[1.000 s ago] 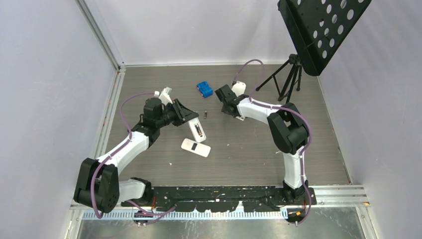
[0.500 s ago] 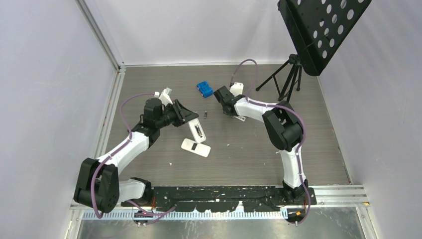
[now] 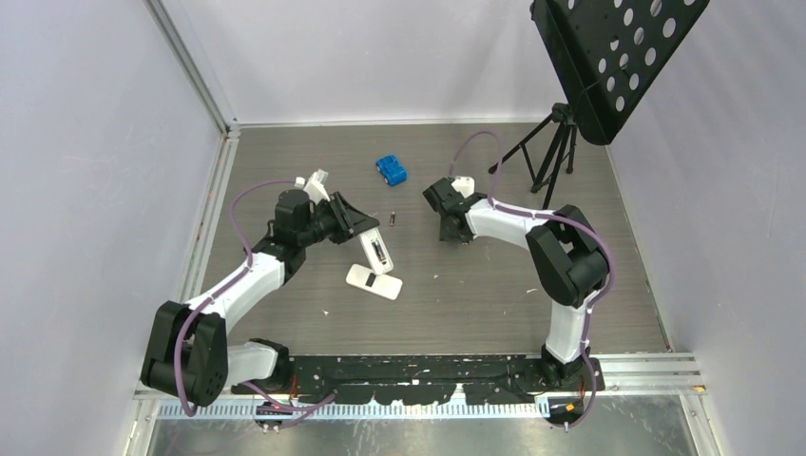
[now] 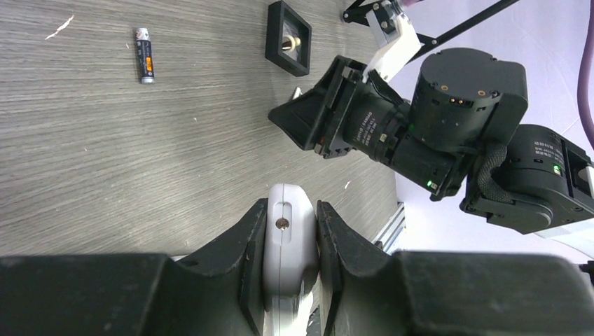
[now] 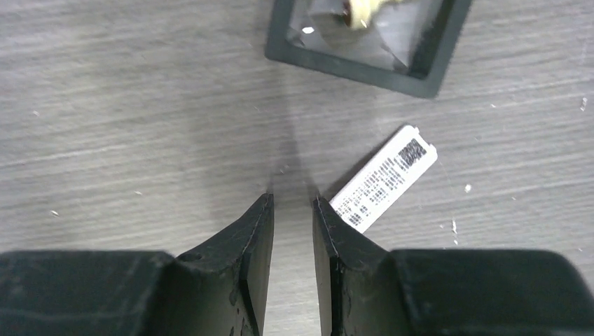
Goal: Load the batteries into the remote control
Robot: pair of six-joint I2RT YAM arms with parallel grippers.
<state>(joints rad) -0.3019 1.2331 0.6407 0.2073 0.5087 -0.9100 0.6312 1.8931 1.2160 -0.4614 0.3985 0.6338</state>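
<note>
The left gripper (image 4: 291, 212) is clamped on one end of the remote control (image 3: 379, 253). The remote's long axis runs from the gripper toward the near edge of the table (image 3: 475, 294), with its grey slot facing up. One battery (image 3: 393, 218) lies on the table just beyond it, roughly parallel, while the right gripper (image 5: 293, 203) hangs over the table with its jaws narrowly apart and nothing between them.

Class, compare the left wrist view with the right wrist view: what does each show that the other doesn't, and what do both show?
Only the left wrist view: the slim white remote control clamped in the left gripper, and a small dark cylindrical battery lying apart. Only the right wrist view: a white printed label strip beside the right gripper, its fingers slightly parted and empty. Both: the black square frame on the grey wood-grain table.
</note>
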